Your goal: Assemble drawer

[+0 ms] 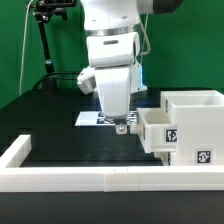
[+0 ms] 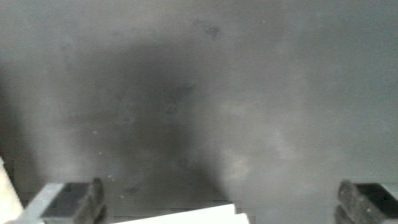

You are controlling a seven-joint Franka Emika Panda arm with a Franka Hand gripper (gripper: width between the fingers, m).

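The white drawer assembly [image 1: 185,125] stands at the exterior view's right, an open box with marker tags on its front. My gripper [image 1: 122,126] hangs just to its left, low over the dark table, touching nothing that I can see. In the wrist view both fingertips [image 2: 75,203] stand wide apart with mostly dark table between them, so the gripper [image 2: 222,205] is open and empty. A white corner [image 2: 199,216] shows between the fingers; I cannot tell which part it belongs to.
The marker board [image 1: 92,119] lies flat on the table behind my gripper. A white L-shaped rail [image 1: 70,178] runs along the front edge and up the exterior view's left side. A black stand [image 1: 45,45] rises at the back left.
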